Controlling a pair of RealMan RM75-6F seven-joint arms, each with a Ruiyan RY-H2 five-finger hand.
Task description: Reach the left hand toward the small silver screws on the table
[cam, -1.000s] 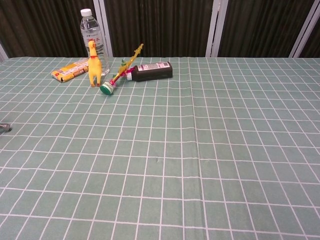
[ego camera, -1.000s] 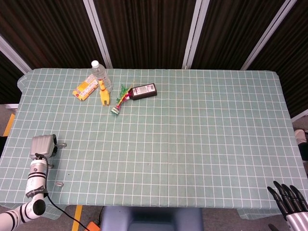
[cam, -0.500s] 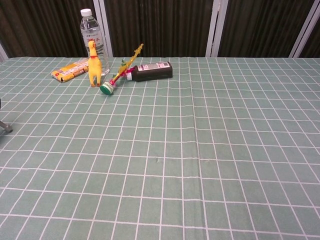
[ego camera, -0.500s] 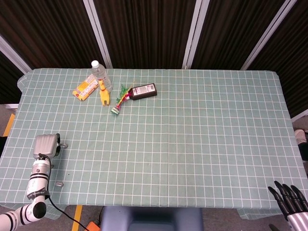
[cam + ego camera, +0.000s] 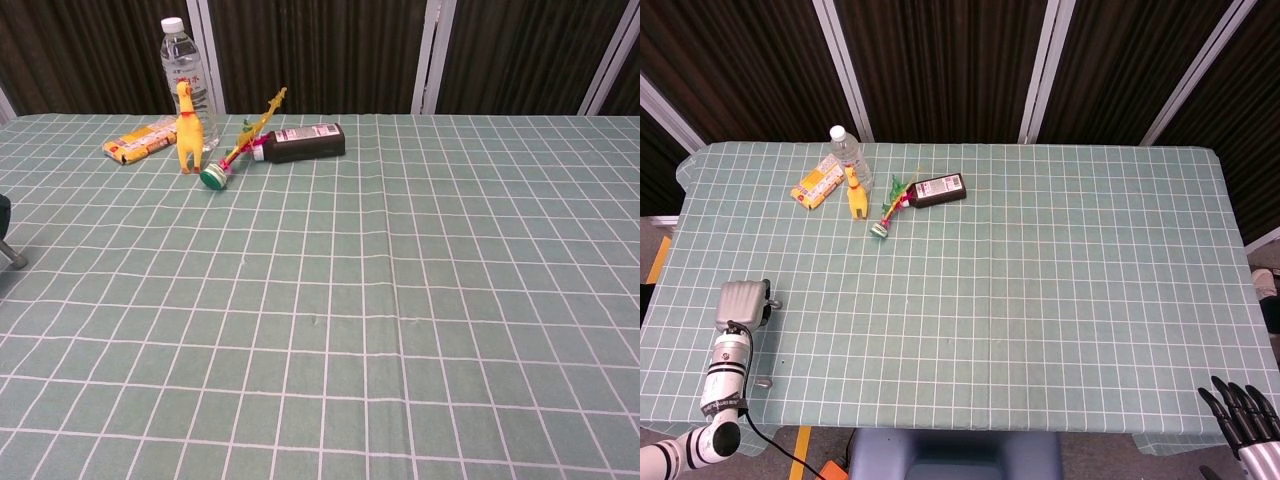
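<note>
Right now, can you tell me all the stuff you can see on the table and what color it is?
Water bottle: one, clear with white cap, upright at the far left of the table.
Toy chicken: one, yellow, upright in front of the bottle.
Snack packet: one, yellow and orange, lying flat left of the chicken.
Dark bottle: one, black with a white label, lying on its side right of the chicken.
Stick toy: one, yellow, green and pink, lying beside the dark bottle.
Small silver screws: tiny, silver, near the front left edge; count unclear.
Table: one, green cloth with a white grid.
Left hand: grey, over the table's left side, fingers hidden.
Right hand: black fingers, off the front right corner.
</note>
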